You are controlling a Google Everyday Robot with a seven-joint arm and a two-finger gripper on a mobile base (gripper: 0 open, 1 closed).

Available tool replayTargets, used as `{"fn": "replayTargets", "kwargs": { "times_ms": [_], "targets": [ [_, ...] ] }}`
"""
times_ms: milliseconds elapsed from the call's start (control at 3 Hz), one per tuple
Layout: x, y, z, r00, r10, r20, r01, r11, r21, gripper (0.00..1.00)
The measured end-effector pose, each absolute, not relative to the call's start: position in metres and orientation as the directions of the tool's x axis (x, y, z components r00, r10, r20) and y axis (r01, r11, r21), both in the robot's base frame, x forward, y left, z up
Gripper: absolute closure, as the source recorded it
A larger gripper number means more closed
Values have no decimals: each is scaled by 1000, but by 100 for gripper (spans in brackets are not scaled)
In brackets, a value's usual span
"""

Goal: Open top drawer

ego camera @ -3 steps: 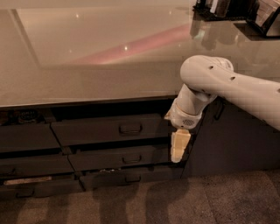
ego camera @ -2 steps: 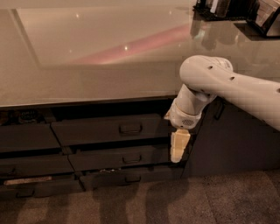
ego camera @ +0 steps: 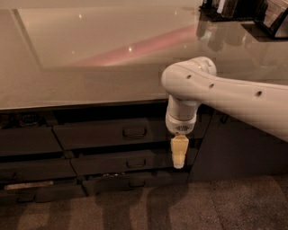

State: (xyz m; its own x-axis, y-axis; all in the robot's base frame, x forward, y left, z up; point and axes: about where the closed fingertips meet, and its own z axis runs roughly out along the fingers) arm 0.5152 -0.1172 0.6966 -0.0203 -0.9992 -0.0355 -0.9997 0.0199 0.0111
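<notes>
The top drawer (ego camera: 103, 134) is a wide dark grey front just under the counter edge, with a small loop handle (ego camera: 134, 132) at its centre. A dark gap shows above it; none of its inside is visible. My gripper (ego camera: 179, 157) hangs tip down from the white arm (ego camera: 211, 90). It is to the right of the handle and a little lower, in front of the right end of the drawer below. It holds nothing that I can see and is apart from the handle.
A glossy countertop (ego camera: 99, 54) runs above the drawers. Two slimmer drawers (ego camera: 130, 162) lie under the top one, and more drawer fronts (ego camera: 27, 143) to the left. A dark cabinet door (ego camera: 234, 148) is on the right. Dark objects (ego camera: 243, 11) stand at the counter's back right. Carpet floor (ego camera: 180, 206) lies below.
The arm has shifted a little to the left and the gripper has dropped slightly, nearer the handle. The drawers have not moved.
</notes>
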Motion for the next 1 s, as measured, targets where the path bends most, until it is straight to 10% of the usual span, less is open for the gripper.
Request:
{"fn": "replayTargets", "kwargs": {
  "times_ms": [1000],
  "targets": [
    [516, -118, 696, -4, -998, 65, -1000, 2, -26, 0]
  ]
}}
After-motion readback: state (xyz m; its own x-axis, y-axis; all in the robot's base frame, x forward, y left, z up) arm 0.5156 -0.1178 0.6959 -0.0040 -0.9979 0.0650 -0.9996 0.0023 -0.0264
